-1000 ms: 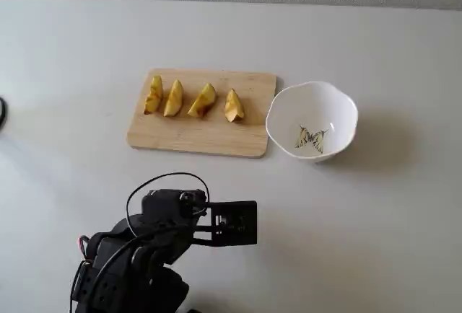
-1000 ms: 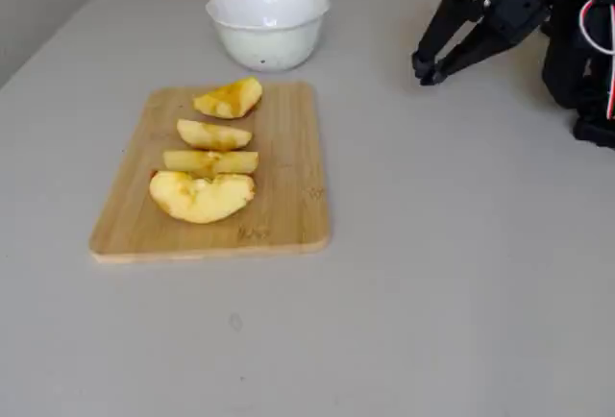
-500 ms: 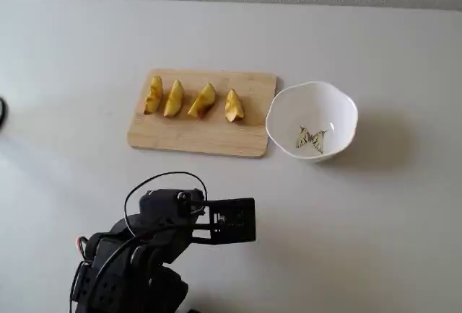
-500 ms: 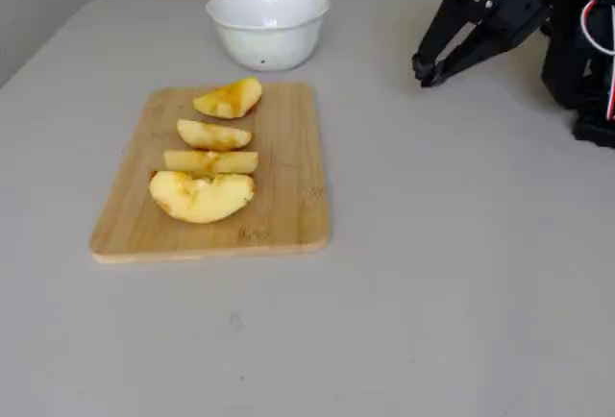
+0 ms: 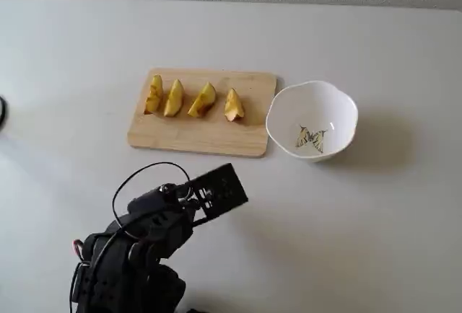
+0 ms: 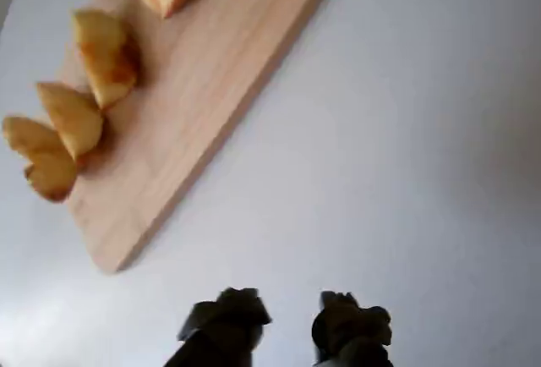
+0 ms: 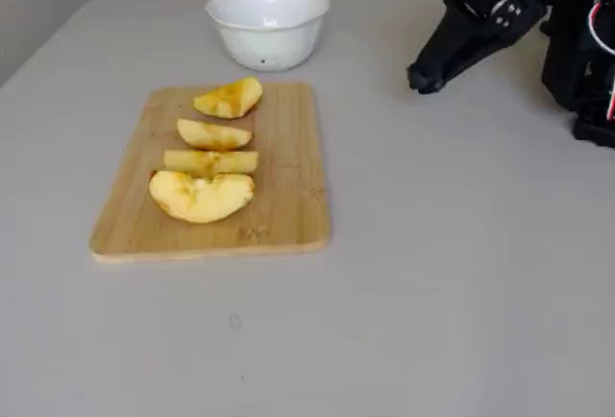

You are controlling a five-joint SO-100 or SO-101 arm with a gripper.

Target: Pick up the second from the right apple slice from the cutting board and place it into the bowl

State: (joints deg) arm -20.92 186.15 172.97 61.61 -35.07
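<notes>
Apple slice (image 5: 203, 101): lay second from the right in a row of four on the board, untouched, well apart from the arm. Largest first: pale table (image 5: 375, 241), bare but for the task things. Next, cutting board (image 5: 195, 136), set at about 12 o'clock from the gripper (image 5: 229, 190) in a fixed view, long side facing the arm. Then bowl (image 5: 339, 111), just beside the board's short edge at 3 o'clock, empty apart from its butterfly mark. Then the gripper itself, hung low over the table at 6 to 7 o'clock of the board, fingers parted by a modest gap in the wrist view (image 6: 289, 316), with nothing between them. Smallest: the three other wedges (image 5: 173, 98), the wanted slice (image 6: 106, 54) flanked on both sides. Judged as the start of the reach, nothing grasped yet. Likely trouble: counted from the wrong end or from another view, and the wrong wedge taken, since all four look alike. Came down with jaws too narrow and the fingers would land on top of the wedge instead of astride it; too wide and a neighbour gets nudged or pinched along. Curved, tapered flesh could also slip or rotate under the squeeze. Carried too low toward 3 o'clock, might clip the rightmost wedge or the bowl's wavy rim.
</notes>
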